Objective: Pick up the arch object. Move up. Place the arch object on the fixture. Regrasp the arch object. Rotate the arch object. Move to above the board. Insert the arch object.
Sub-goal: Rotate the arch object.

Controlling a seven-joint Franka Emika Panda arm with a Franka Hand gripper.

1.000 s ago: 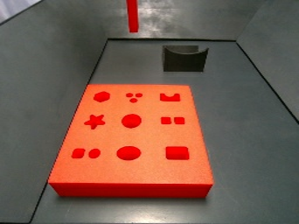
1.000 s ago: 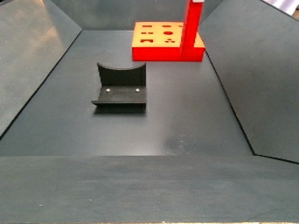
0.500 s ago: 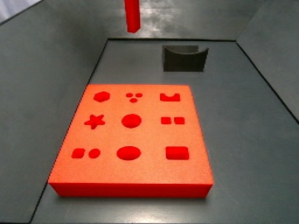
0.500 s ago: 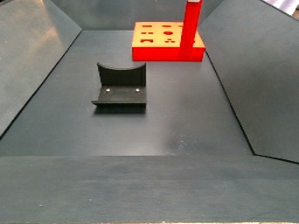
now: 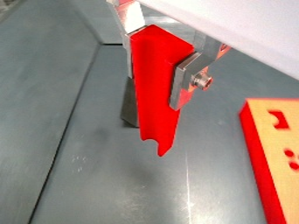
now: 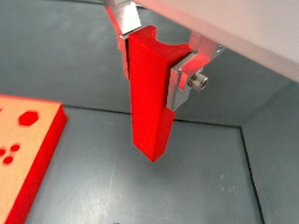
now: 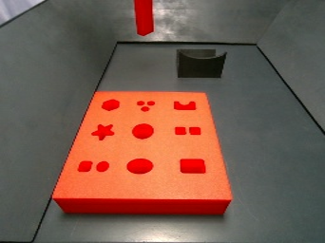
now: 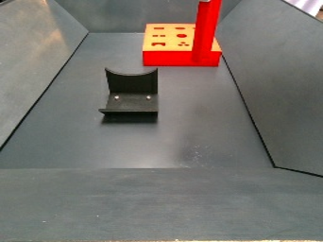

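My gripper (image 5: 158, 52) is shut on the arch object (image 5: 156, 87), a bright red narrow bar that hangs upright from the silver fingers (image 5: 184, 79), its notched end pointing down. In the other wrist view the gripper (image 6: 152, 52) clamps the same arch object (image 6: 149, 96) near its scooped top. Both side views show only the bar, arch object (image 7: 143, 17) and arch object (image 8: 207, 28), high above the floor; the gripper is cut off by the frame edge. The red board (image 7: 143, 142) lies flat with its cutouts up. The dark fixture (image 7: 200, 63) stands beyond it.
Grey walls (image 7: 51, 57) enclose the dark floor (image 8: 164, 142). The fixture (image 8: 130, 93) stands mid-floor and the board (image 8: 171, 43) at the far end. The board's edge shows in both wrist views, board (image 5: 274, 149) and board (image 6: 24, 157).
The hanging arch object shows a wider face in both side views than a second ago. Its height has hardly changed, and the gripper still holds it.
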